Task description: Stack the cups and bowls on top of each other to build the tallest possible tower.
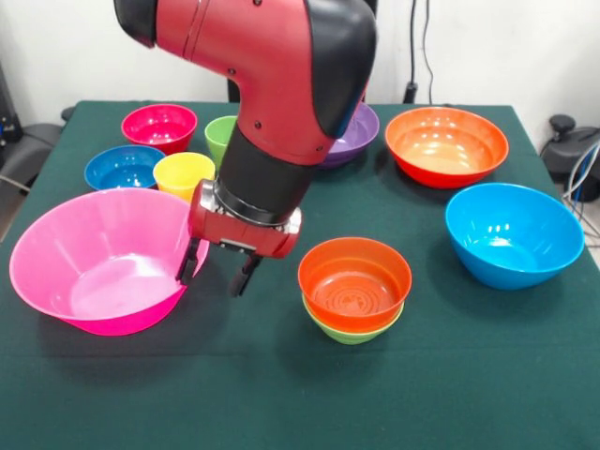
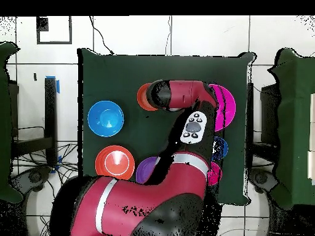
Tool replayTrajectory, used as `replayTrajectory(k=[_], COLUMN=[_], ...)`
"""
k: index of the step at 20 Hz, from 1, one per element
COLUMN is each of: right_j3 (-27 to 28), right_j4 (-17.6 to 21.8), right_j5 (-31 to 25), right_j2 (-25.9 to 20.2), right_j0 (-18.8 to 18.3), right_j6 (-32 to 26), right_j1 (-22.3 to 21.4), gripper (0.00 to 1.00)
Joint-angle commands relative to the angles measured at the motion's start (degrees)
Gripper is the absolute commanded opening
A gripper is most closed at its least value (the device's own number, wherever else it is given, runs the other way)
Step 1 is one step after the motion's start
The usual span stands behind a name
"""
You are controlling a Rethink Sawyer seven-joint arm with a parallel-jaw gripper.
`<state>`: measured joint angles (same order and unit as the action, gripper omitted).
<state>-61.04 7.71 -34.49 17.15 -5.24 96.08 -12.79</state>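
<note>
Currently the end effector (image 1: 218, 272) hangs with fingers apart, straddling the large pink bowl (image 1: 94, 258) rim.

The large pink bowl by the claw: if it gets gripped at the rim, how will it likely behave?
The large pink bowl looks like thin glossy plastic, so probably light and stiff but slippery between the open claw tips. Its wide flared wall over a small base suggests that it may tilt when lifted by one edge, and slide on the green cloth if nudged.
</note>
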Motion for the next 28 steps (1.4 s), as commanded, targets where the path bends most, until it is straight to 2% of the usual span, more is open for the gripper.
replayTrajectory(k=[1, 13, 17, 28], right_j3=[-2.6, -4.0, -6.1, -9.0], right_j4=[2.0, 3.8, 4.7, 5.7], right_j5=[2.1, -0.4, -0.7, -1.9], right_j2=[-4.4, -4.5, -4.2, -3.9], right_j0=[0.5, 0.4, 0.2, 0.0], right_j6=[4.4, -0.9, -2.8, -3.8], right_j1=[2.0, -0.8, -3.2, -6.9], gripper=[1.00, 1.00, 1.00, 1.00])
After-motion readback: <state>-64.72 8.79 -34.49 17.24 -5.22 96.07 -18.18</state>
